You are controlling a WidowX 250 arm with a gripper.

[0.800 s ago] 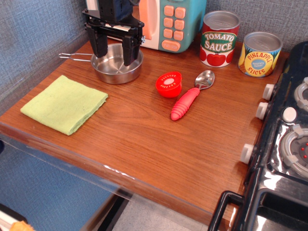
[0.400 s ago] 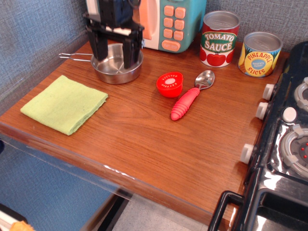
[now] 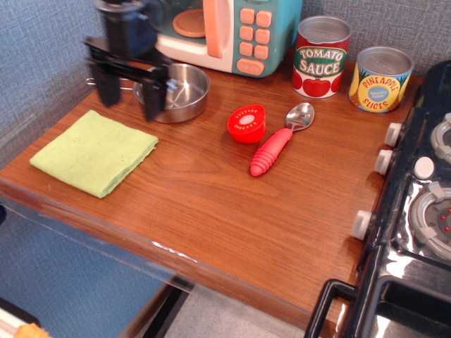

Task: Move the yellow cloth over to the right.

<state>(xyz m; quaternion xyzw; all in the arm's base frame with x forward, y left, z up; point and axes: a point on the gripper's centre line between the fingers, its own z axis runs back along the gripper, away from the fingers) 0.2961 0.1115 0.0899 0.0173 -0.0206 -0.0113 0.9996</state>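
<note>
The yellow cloth (image 3: 94,152) is a flat, folded lime square lying at the left end of the wooden counter, near its front edge. My gripper (image 3: 130,98) is black, blurred by motion, with its two fingers spread apart and empty. It hangs just above and behind the cloth's far edge, in front of the left side of the steel pan (image 3: 177,91). It does not touch the cloth.
A toy microwave (image 3: 225,32) stands at the back. A red cap (image 3: 246,123) and a red-handled spoon (image 3: 278,144) lie mid-counter. A tomato sauce can (image 3: 321,56) and a pineapple can (image 3: 380,79) stand at back right. A black stove (image 3: 416,204) borders the right.
My gripper has moved left and slightly forward, from over the steel pan to just behind the cloth. It stays open. The cloth has not moved.
</note>
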